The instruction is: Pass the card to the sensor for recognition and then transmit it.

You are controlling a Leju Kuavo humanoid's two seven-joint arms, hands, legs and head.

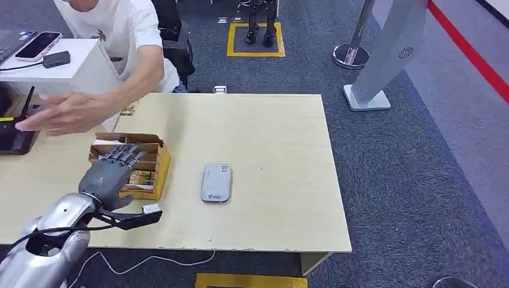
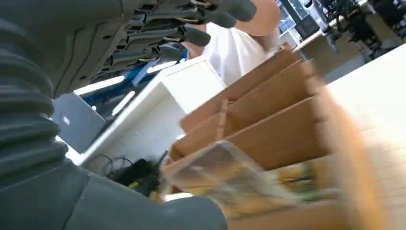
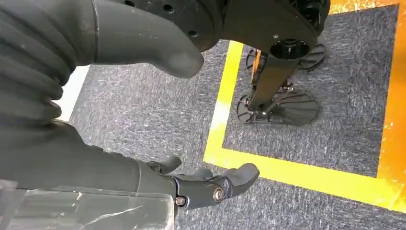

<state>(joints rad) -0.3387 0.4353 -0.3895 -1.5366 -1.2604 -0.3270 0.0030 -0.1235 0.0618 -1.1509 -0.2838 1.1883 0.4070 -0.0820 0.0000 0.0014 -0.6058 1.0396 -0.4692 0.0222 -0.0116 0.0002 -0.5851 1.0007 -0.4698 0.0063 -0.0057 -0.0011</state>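
Left robot hand (image 1: 107, 174): fingers spread, empty, hovering over cardboard card box (image 1: 157, 163) on worktop (image 1: 270, 150). Card (image 1: 139, 178) directly beneath palm, lying flat in box. Sensor (image 1: 216, 182) just right. Right robot hand (image 3: 210, 184) hangs low, loosely curled, empty.

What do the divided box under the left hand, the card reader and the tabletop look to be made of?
Box: probably corrugated cardboard, matte brown, with thin folded walls and dividers. Card reader: likely moulded plastic, smooth light grey with rounded corners. Table: pale wood-look laminate or veneer, with faint grain and a low sheen. The left hand hovers over the box.
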